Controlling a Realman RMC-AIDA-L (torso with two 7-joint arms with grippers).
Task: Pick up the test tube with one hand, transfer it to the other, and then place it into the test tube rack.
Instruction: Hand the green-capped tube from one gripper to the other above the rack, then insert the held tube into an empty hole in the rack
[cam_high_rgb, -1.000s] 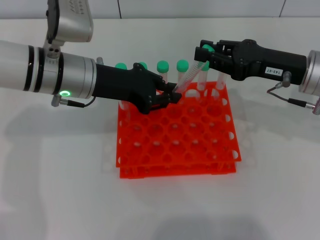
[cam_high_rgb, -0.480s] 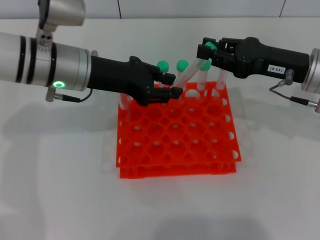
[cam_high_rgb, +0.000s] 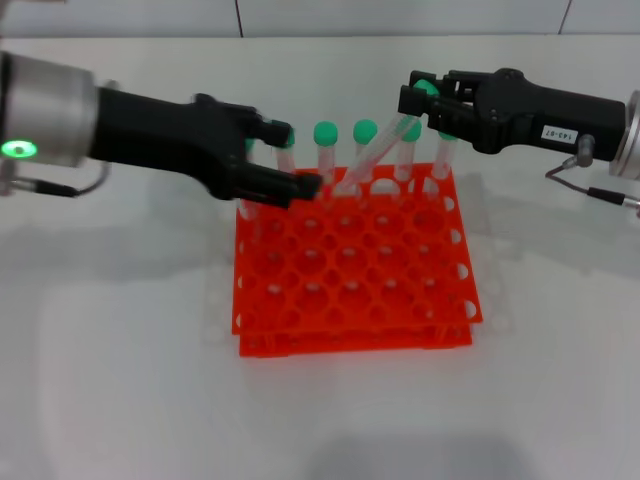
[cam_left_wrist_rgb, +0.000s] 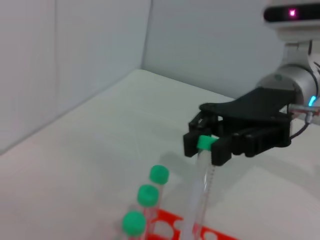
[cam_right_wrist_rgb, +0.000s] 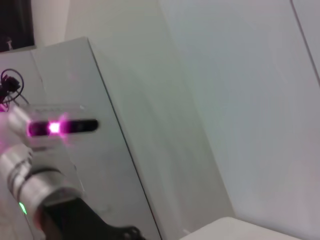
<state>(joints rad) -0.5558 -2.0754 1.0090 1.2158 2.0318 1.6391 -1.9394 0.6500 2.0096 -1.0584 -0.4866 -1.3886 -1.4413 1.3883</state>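
Note:
The orange-red test tube rack (cam_high_rgb: 350, 270) stands mid-table. My right gripper (cam_high_rgb: 418, 100), the one with the white wrist label, is shut on the green cap of the test tube (cam_high_rgb: 370, 160). The tube hangs tilted, its lower end over the rack's back rows. My left gripper (cam_high_rgb: 298, 157) is open and empty at the rack's back left corner, apart from the tube. In the left wrist view the right gripper (cam_left_wrist_rgb: 205, 144) pinches the cap and the clear test tube (cam_left_wrist_rgb: 197, 200) slants down toward the rack (cam_left_wrist_rgb: 167, 229).
Several other green-capped tubes (cam_high_rgb: 325, 135) stand upright in the rack's back row, close to both grippers; three of their caps (cam_left_wrist_rgb: 148, 194) show in the left wrist view. White table (cam_high_rgb: 120, 380) lies all around. The right wrist view shows the left arm (cam_right_wrist_rgb: 45, 180) and a wall.
My left gripper has let go of the tube's lower end, opened, and pulled back to the left. My right gripper has kept the cap and barely moved.

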